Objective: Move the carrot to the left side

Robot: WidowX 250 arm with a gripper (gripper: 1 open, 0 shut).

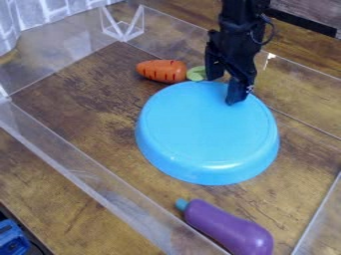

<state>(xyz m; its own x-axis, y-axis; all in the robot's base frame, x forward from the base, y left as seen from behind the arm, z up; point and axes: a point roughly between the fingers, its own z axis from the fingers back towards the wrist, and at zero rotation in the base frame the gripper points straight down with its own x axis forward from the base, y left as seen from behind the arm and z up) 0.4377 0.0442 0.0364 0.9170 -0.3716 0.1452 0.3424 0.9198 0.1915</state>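
Observation:
The carrot (163, 70) lies on the wooden table behind the blue plate (206, 133), orange with dark stripes and a light green leafy end (196, 73) pointing right. My black gripper (224, 88) hangs fingers-down over the plate's far rim, just right of the carrot's green end. Its jaws stand open with nothing between them. It is not touching the carrot.
A purple eggplant toy (226, 226) lies at the front, right of centre. Clear plastic walls (60, 149) enclose the wooden table on the left and front. A clear plastic piece (123, 20) stands at the back left.

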